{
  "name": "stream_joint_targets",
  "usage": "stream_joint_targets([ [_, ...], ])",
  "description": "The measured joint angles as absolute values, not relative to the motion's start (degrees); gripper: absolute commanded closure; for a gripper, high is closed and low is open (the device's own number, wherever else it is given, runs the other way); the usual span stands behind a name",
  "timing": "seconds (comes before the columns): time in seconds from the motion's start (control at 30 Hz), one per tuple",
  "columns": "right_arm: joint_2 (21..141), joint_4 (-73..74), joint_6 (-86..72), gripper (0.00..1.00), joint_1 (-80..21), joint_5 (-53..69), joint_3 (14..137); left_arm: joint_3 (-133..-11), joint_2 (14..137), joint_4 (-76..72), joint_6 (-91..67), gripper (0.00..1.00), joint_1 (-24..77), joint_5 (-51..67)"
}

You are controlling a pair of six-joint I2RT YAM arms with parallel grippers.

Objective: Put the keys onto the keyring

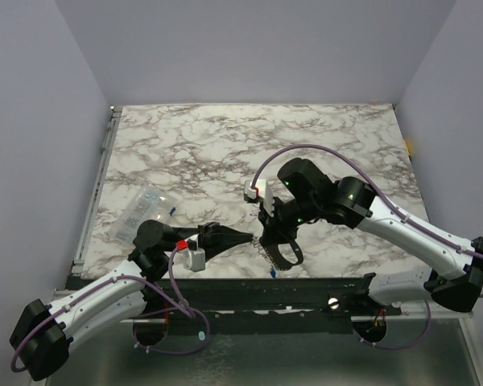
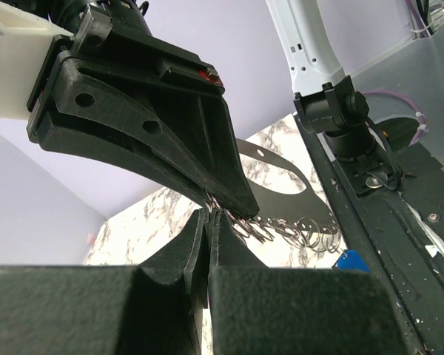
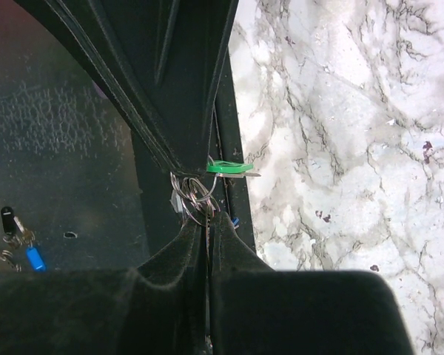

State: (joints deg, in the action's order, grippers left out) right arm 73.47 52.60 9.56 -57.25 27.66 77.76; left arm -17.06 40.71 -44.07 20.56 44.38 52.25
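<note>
Keyring clamped in the right hand, left hand pinched shut beside it, green key alongside. Threading: next needs fine alignment.

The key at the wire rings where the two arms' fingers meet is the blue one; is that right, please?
Not quite: the key at the wire rings where the fingers meet is mint green, as the right wrist view shows; the blue key hangs at the end of the row of rings.

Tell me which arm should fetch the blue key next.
Right, probably. The left gripper and right gripper both pinch the keyring; the blue key hangs from the end of the keyring's row of rings.
</note>
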Motion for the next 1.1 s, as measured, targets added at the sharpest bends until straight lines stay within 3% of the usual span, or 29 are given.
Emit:
stream_joint_targets([
  [0.63,71.99,52.42,9.56,0.99,-57.25,26.37,77.76,-16.91,40.71,-44.07,20.58,0.97,44.38,52.25],
  [0.9,71.88,52.4,9.54,0.99,-57.25,26.2,77.76,-16.88,40.58,-44.07,20.45,0.58,44.38,52.25],
  [1.1,71.44,52.38,9.54,1.0,-57.25,25.98,77.73,-16.88,40.29,-44.1,19.64,0.44,44.38,52.1],
])
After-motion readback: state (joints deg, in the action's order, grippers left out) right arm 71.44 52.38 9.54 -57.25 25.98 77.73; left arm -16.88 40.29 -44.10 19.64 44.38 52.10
